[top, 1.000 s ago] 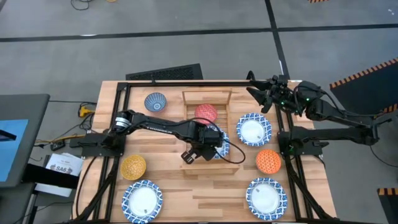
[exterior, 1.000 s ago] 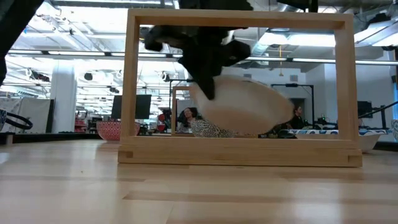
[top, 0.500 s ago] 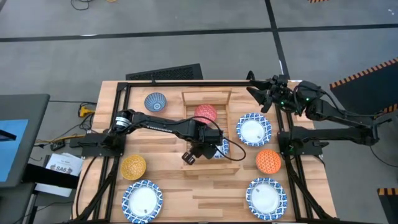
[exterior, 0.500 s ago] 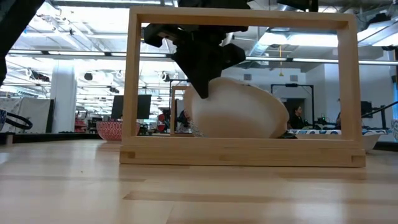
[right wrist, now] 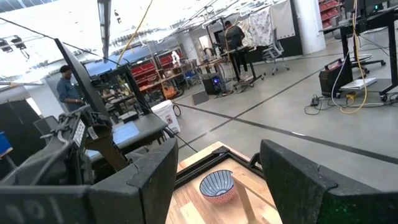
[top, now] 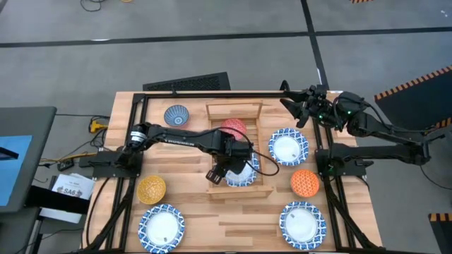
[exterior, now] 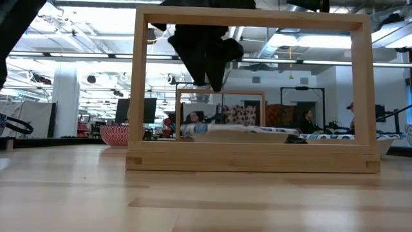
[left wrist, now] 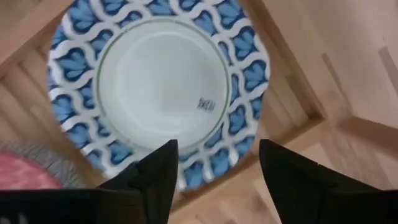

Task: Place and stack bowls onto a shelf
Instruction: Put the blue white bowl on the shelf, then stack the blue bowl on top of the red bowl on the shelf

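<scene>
Blue-and-white bowl [left wrist: 163, 93] now flat on shelf [top: 263, 189], left jaws [left wrist: 214, 171] released.

From above, the left arm [top: 191, 140] covers part of the patterned bowl [top: 242, 172] and red bowl [top: 234, 128]; the low view shows the red bowl [exterior: 120, 134] only partly.

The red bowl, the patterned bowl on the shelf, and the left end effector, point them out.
red bowl [top: 234, 127], high view, its rim.
patterned bowl [left wrist: 163, 79], left wrist view, white centre.
left end effector [left wrist: 214, 167], left wrist view, between its open fingertips.
</scene>
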Controlling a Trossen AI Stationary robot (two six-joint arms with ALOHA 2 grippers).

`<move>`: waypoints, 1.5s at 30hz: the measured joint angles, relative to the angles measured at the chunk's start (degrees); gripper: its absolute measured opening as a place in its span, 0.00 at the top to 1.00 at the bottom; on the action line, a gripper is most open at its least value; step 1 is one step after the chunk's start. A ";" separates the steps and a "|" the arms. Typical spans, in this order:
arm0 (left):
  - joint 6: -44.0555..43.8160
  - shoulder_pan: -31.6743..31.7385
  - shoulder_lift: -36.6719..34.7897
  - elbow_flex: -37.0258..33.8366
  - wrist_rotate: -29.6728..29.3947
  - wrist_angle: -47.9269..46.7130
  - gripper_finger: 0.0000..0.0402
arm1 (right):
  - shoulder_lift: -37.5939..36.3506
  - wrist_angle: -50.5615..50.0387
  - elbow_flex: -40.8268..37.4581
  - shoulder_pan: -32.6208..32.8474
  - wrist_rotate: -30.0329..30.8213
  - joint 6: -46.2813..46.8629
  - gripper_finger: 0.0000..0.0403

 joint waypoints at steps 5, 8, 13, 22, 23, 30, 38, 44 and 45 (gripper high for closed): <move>-6.01 3.13 -0.78 2.95 4.10 -7.65 0.48 | 0.00 -0.06 0.00 0.00 0.00 0.00 0.37; -13.11 7.05 -3.45 3.03 14.01 -6.90 0.48 | 0.00 -0.84 0.00 -0.02 -0.01 0.01 0.37; -22.30 11.70 -8.88 3.05 19.89 3.61 0.48 | 0.04 -3.37 0.00 0.00 -0.02 0.69 0.37; -24.56 12.81 -18.75 3.14 7.84 15.82 0.48 | 0.04 -7.41 0.00 0.10 -0.04 2.10 0.37; -24.45 12.81 -19.43 3.14 7.38 16.10 0.48 | 0.04 -7.39 0.00 0.09 -0.04 2.10 0.37; -24.41 12.83 -27.83 -8.43 7.23 25.84 0.48 | 0.04 -7.32 0.00 0.16 -0.04 2.52 0.37; -33.09 13.55 -50.45 -44.01 -0.61 57.38 0.48 | 0.04 -7.35 0.00 0.16 -0.04 4.06 0.37; -35.71 13.59 -63.41 -60.45 -8.19 67.90 0.48 | 0.04 -7.32 0.00 0.16 -0.04 4.20 0.37; -35.70 13.57 -65.04 -62.05 -8.21 68.27 0.48 | 0.04 -7.32 0.00 0.16 -0.04 4.17 0.37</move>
